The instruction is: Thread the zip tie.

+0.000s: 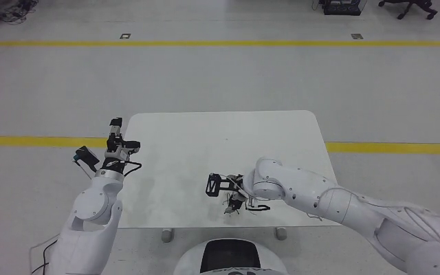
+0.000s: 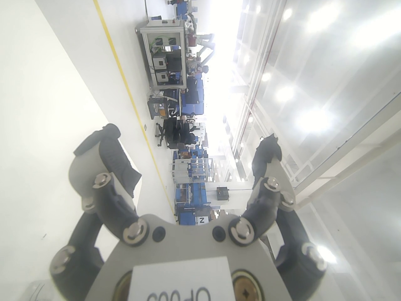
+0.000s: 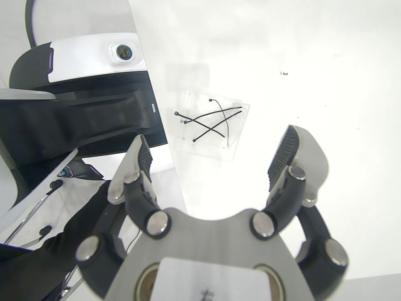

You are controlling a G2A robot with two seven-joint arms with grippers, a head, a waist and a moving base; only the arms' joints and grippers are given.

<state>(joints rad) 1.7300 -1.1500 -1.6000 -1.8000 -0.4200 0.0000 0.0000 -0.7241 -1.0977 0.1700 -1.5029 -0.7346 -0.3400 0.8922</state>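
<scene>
1. Zip ties (image 3: pixel 211 128): several black ties lie crossed in a clear tray (image 3: pixel 233 153) on the bench (image 1: pixel 227 137), close to its edge.
2. Right arm (image 1: pixel 295 189): over the bench's near edge. Jaws spread wide and empty, facing the tray but apart from it.
3. Left arm (image 1: pixel 96 199): at the bench's left edge, aimed away. Jaws wide apart, holding nothing.
4. Step: apparently the opening pick, no tie lifted yet. Next move likely needs the right jaws lowered onto a single strap, clear of the crossed ones.

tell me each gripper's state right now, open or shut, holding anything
Left gripper: open, holding nothing.
Right gripper: open, holding nothing.
</scene>
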